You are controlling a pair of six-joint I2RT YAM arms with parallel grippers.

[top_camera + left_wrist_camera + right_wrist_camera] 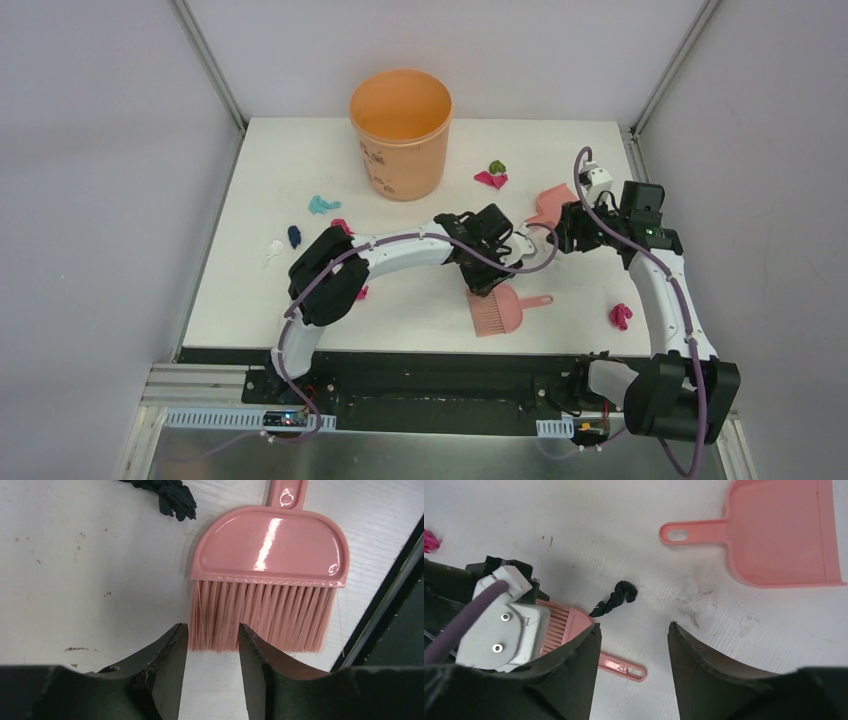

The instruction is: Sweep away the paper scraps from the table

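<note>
Left tool [209, 630], spread, straddles the bristle tips of one pink brush [270, 545], one black scrap [170, 497] beyond; right tool [634, 626], spread, faces one dustpan [784, 535].

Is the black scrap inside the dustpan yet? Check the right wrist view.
No, the black scrap lies on the bare table, apart from the pink dustpan.

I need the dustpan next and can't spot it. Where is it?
In the top view the pink dustpan lies right of centre, just right of the orange bucket and beyond the pink brush.
</note>
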